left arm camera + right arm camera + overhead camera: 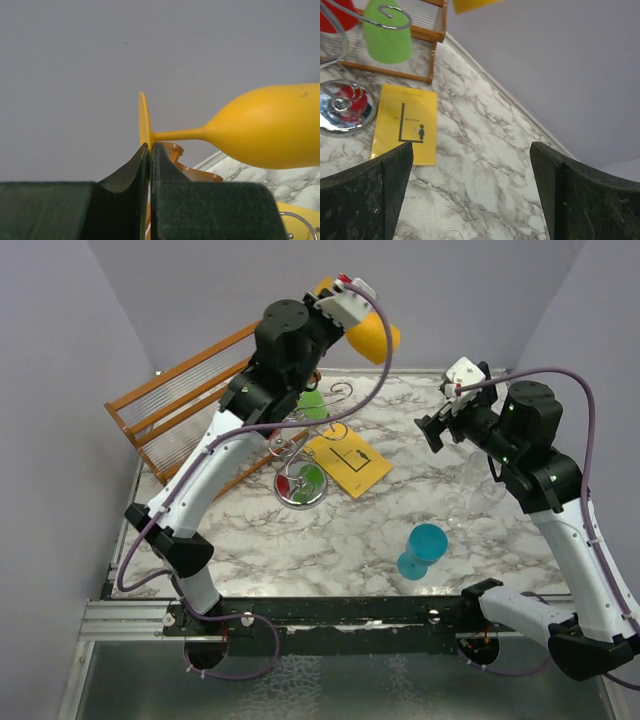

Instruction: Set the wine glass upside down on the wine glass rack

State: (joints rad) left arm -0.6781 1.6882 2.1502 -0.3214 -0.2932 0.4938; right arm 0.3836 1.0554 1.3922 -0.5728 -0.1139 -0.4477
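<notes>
Left hand [336, 295]: shut tight on the thin disc foot of the yellow wine glass [375, 335]. In the left wrist view both fingers [127, 175] press flat against the foot, with no gap between them. The wine glass [270, 130] is held on its side, stem level, bowl pointing away from the hand. It is high above the rear of the tabletop [300, 540] and touches nothing else.

Wine glass rack [300, 485]: stands upright on its round shiny base, just beside a yellow booklet [348, 462]. It is below and in front of the raised glass and apart from it. A green glass [313, 405] hangs bowl-down on one curled arm. A red glass [337, 12] hangs beside it, seen in the right wrist view only.

Right hand [437, 430]: wide open and empty, raised above the right side of the tabletop. Its two fingers [390, 190] frame mostly bare marble.

Other items: a brown wooden slatted rack [180, 405] leans at the left rear. A teal glass [422, 550] rests near the front edge; it appears to stand upright, but the overhead angle makes this uncertain.
</notes>
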